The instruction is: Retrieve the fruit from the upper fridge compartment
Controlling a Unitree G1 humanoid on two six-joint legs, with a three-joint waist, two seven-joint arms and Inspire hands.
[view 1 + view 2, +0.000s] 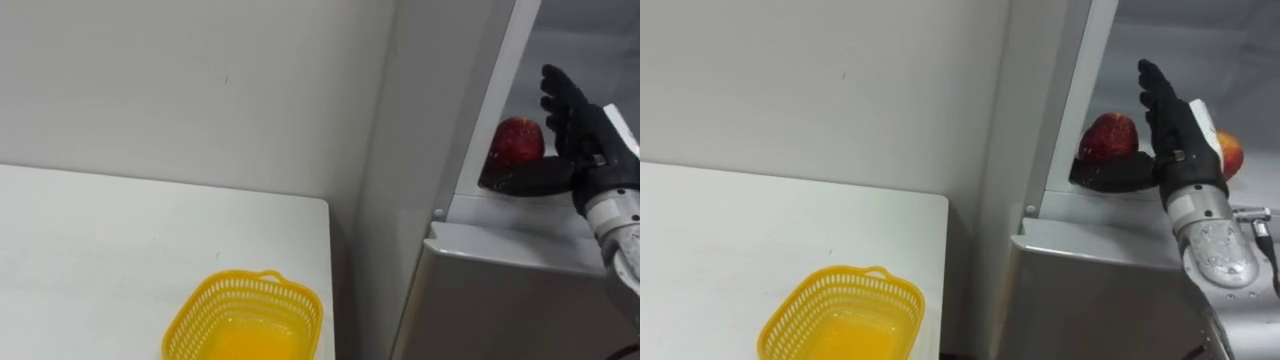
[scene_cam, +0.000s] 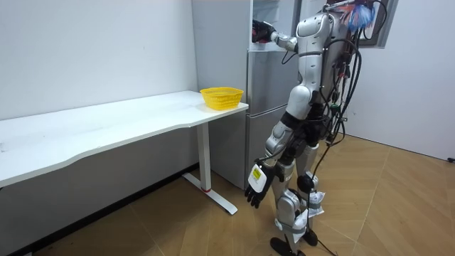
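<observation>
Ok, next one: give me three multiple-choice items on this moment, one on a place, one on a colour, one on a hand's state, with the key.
1. Where does the yellow plastic mesh basket stand?
A. On the white table, at its end by the grey fridge
B. On the fridge shelf
C. On the floor

2. What colour is the round fruit beside the right hand?
A. Green
B. Red
C. White

3. How is the right hand?
A. Shut on the fruit
B. Open, fingers straight up
C. Hanging at the robot's side

Key: 1 A, the basket sits near the table's edge next to the fridge; 2 B, the fruit is dark red; 3 B, its fingers are straight, not curled round the fruit.
</observation>
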